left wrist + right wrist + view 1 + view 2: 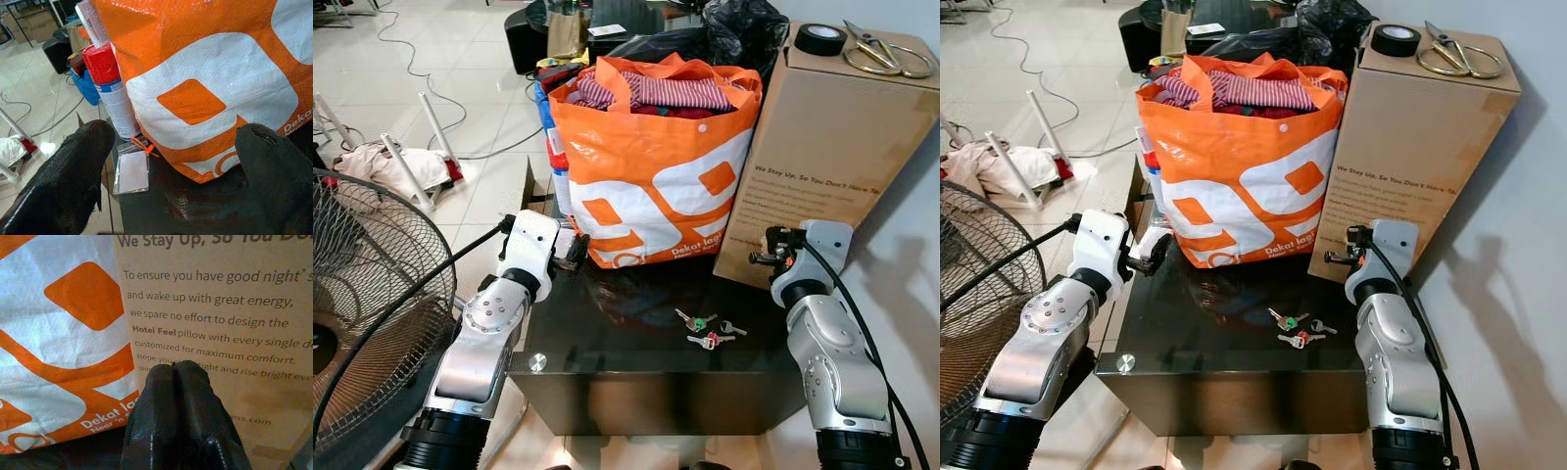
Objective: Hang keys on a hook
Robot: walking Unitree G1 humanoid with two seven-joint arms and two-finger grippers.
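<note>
The right gripper (766, 257), fingers pressed together and empty, hovers at centre right of the frame, with the keys (705, 329) lying low and left of it on the dark table (607, 343), nearer than the spread-open left gripper (576, 250).

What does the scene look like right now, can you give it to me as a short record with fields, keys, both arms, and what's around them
keys: small bunch lying on the dark table, green and red tags, untouched
left end effector: fingers apart, at the table's left edge, facing the orange bag
right end effector: fingers pressed together, empty, near the cardboard box
on the box: tape roll, scissors
beside the bag: spray can with red cap, clear badge holder
left of the table: standing fan
hook: none seen
</note>
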